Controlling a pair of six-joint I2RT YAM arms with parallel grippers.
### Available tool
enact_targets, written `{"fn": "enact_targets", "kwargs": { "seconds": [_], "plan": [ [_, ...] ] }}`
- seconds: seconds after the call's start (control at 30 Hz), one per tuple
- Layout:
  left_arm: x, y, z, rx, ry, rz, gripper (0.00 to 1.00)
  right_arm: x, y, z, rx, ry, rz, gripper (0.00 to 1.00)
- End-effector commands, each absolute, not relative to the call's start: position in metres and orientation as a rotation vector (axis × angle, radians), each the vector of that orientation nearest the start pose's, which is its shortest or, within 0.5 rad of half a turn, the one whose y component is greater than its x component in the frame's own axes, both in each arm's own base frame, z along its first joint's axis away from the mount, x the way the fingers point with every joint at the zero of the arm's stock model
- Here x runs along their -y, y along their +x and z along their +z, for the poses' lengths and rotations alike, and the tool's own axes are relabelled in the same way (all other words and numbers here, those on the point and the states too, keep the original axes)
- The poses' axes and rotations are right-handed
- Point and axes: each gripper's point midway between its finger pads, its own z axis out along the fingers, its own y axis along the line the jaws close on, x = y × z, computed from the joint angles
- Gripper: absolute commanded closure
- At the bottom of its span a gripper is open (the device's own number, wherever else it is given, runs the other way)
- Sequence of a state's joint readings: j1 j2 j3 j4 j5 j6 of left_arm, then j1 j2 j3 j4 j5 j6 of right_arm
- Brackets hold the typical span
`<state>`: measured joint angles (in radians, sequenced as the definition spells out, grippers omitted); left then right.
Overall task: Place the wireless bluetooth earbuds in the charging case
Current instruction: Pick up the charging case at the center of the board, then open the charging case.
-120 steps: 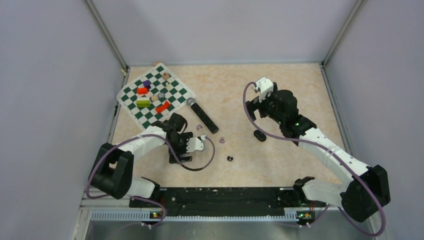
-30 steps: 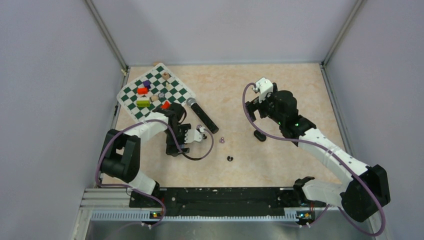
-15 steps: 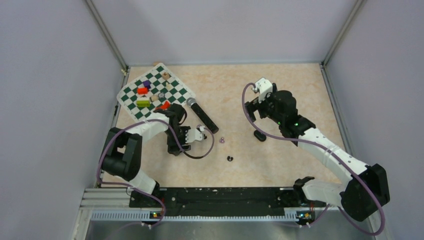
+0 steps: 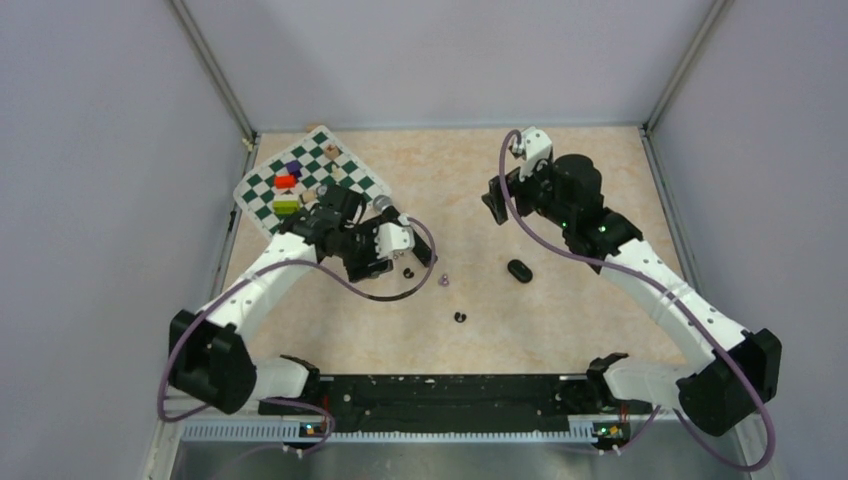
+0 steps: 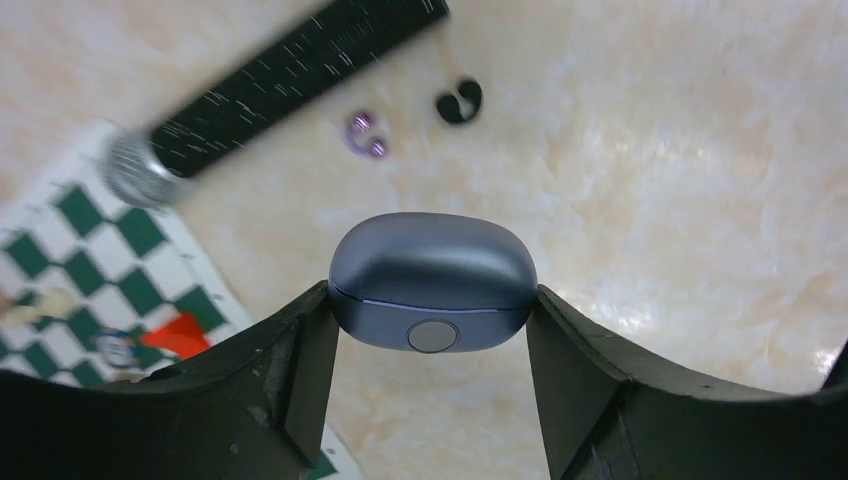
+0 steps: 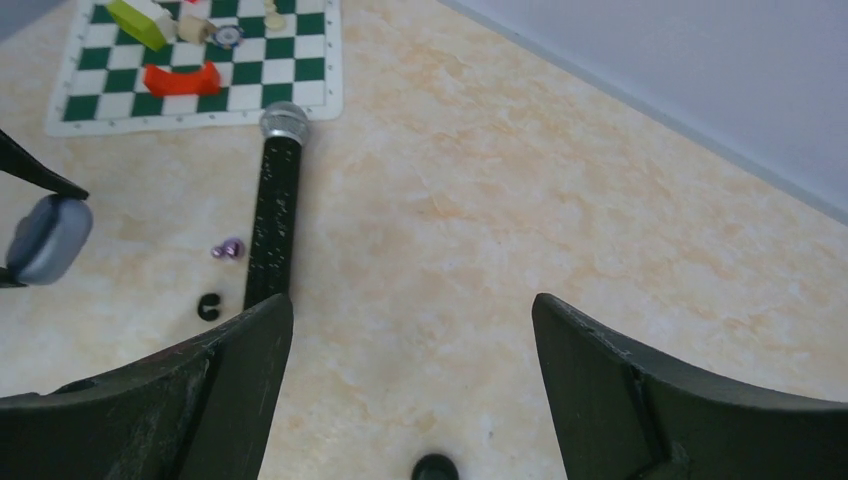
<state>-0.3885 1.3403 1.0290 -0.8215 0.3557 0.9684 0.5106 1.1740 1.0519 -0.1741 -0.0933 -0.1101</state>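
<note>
Left jaws are clamping the shut case, right jaws are gaping empty; buds are lying on the worktop, seemingly none inserted.

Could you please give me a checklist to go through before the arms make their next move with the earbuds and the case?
1. Left gripper holds the grey-blue case between its fingers: ok.
2. Case lid open for inserting: not ok, it looks shut.
3. Right gripper free to help: ok, open and empty.
4. Buds in sight: ok, a purple earbud and a black earbud lie beside the microphone.
5. Lid of the black case on the table: cannot tell.
</note>
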Motion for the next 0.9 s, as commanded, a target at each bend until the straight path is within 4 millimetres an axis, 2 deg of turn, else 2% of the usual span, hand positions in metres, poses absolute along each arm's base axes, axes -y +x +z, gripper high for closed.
{"fn": "enact_targets", "kwargs": {
  "seconds": [0.0,0.17,0.23,0.37,0.6,0.87],
  "plan": [
    [0.185,0.269,0.193,-1.657,1.607,-0.338,0.48,-0.244,0.336,0.291,-1.798,-0.604,0.615,0.13],
    [0.211,0.264,0.218,-1.573,1.614,-0.372,0.48,-0.279,0.328,0.286,-1.829,-0.606,0.876,0.24],
    [0.218,0.265,0.221,-1.585,1.591,-0.396,0.48,-0.292,0.316,0.285,-1.827,-0.643,1.001,0.31],
    [0.225,0.267,0.227,-1.578,1.522,-0.424,0.48,-0.308,0.288,0.279,-1.795,-0.668,1.218,0.37],
    [0.225,0.270,0.227,-1.587,1.459,-0.418,0.48,-0.325,0.270,0.266,-1.780,-0.680,1.258,0.38],
    [0.234,0.259,0.223,-1.588,1.459,-0.520,0.48,-0.345,0.259,0.255,-1.801,-0.705,1.280,0.39]
  ]
}}
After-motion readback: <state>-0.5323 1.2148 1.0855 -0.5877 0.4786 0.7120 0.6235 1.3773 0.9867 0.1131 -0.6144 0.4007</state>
